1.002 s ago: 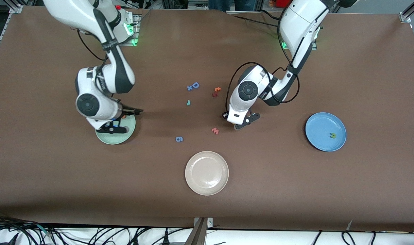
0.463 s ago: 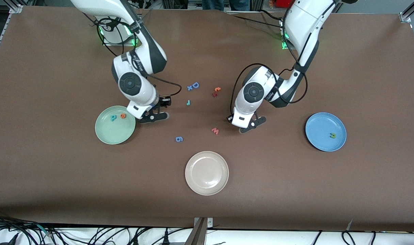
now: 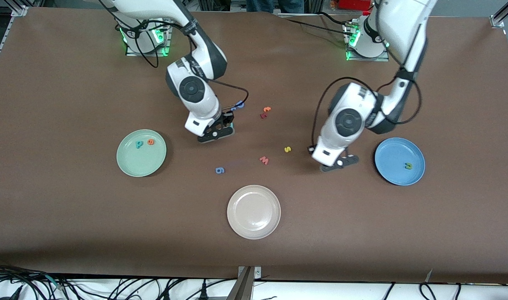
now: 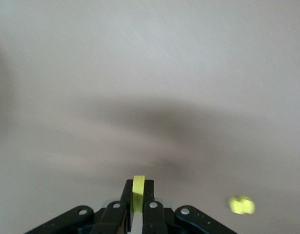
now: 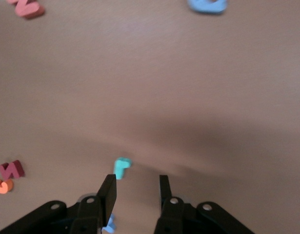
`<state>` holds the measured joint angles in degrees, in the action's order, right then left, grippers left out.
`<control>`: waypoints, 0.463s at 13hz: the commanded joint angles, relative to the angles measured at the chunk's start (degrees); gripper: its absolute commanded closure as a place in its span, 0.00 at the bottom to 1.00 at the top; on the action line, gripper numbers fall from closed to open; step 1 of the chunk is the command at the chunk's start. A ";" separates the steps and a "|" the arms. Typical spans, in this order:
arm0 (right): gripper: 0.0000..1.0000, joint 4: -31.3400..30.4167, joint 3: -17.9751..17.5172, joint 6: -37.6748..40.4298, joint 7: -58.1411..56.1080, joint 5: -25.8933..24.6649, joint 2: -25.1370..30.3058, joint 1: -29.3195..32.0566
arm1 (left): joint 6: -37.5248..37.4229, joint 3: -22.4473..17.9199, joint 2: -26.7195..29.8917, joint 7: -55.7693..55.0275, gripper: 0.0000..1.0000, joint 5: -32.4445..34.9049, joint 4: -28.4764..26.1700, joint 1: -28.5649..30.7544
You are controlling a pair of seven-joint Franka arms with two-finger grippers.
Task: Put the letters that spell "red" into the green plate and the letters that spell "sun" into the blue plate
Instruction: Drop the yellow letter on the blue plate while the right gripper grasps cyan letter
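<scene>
Swinging away from the green plate [image 3: 129, 167], where the teal "d" [image 3: 139, 144] and orange "e" [image 3: 150, 142] now lie, the right end effector [image 3: 215, 134] hovers over the teal "r" [image 5: 121, 167], fingers apart. The left end effector [image 3: 336, 163], clamped on a yellow letter [image 4: 138, 187], has left the "w" [image 3: 264, 160] for the blue plate [image 3: 387, 177], uncovering the yellow "s" [image 3: 287, 149] beside the "w". Only 1 letter of "red" remains.

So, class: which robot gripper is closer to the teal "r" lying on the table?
The right gripper: it hangs just over the teal "r", fingers open. The left gripper is off beside the blue plate, shut on a yellow letter.
</scene>
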<state>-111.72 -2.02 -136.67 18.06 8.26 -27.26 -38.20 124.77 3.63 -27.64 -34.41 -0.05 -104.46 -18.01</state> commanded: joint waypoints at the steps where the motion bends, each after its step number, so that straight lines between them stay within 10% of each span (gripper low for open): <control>1: 0.57 -0.26 0.17 -5.78 2.67 0.44 -3.31 -2.57 | -0.84 0.32 4.16 15.37 1.00 1.10 -3.47 5.86; 6: 0.57 -0.78 0.35 -7.65 4.69 0.35 -4.55 -3.02 | -0.31 0.41 5.66 39.39 1.00 0.14 -5.14 13.61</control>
<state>-111.82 -1.85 -143.66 20.84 8.26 -32.30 -41.16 124.43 3.41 -24.47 -2.07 -0.04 -107.10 -5.90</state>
